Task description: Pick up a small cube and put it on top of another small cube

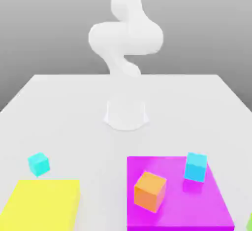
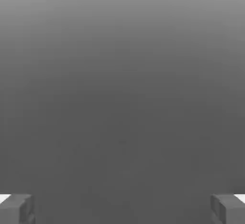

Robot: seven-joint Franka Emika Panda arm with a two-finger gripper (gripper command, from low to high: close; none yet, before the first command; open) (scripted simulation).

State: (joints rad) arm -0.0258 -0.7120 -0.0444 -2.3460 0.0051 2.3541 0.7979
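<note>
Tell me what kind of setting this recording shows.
A simulated tabletop workspace, apparently: a plain white table against a blank grey backdrop, a white robot arm, and flat-coloured cubes on a magenta pad and beside a yellow pad.

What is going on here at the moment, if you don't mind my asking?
Nothing is being handled yet. The white arm is folded up over its base, and its fingers are wide apart, holding nothing. The turquoise cube sits on the white table beside a yellow pad; the sky-blue cube and an orange cube rest on a magenta pad.

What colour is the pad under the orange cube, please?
Magenta pad, clearest in the exterior view.
</note>
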